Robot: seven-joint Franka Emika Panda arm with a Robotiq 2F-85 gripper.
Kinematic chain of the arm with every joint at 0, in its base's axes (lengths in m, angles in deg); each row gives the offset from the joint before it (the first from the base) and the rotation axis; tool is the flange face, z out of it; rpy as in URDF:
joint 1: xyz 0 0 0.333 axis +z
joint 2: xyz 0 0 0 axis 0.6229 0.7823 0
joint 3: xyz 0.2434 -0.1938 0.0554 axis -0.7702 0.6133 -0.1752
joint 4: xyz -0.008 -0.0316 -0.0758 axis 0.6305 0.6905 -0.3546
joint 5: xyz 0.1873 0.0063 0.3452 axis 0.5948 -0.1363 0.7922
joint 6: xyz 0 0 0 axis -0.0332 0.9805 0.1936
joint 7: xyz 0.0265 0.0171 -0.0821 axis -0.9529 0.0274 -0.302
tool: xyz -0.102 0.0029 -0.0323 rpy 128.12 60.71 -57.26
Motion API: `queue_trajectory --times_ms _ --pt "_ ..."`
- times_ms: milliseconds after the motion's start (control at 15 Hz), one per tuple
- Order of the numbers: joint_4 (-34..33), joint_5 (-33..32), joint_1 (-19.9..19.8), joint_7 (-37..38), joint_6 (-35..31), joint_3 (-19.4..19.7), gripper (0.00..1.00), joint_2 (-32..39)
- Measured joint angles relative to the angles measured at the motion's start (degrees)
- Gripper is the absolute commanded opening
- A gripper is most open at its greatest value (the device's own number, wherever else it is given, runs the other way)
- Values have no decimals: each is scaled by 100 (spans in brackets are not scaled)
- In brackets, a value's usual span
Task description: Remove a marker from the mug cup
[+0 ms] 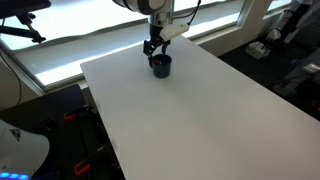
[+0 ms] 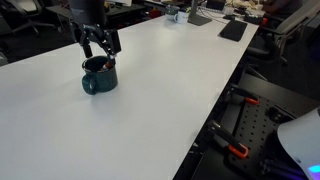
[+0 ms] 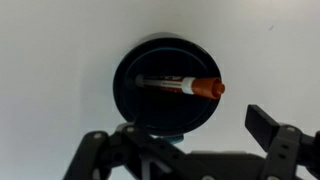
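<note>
The mug cup is small, dark and round and stands near the far edge of the white table. In an exterior view its handle faces the near left. The wrist view looks straight down into the mug cup. The marker lies inside it, a white and red barrel with an orange-red cap leaning on the right rim. My gripper hangs directly above the mug cup with its fingers spread open and empty, also seen in an exterior view and in the wrist view.
A window strip runs behind the table's far edge. Dark items lie at the far end of the table. Black frames with orange clamps stand beside the table edge.
</note>
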Motion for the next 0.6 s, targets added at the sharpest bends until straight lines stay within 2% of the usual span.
queue_trajectory --times_ms 600 --pt "1 4 -7 8 52 7 100 41"
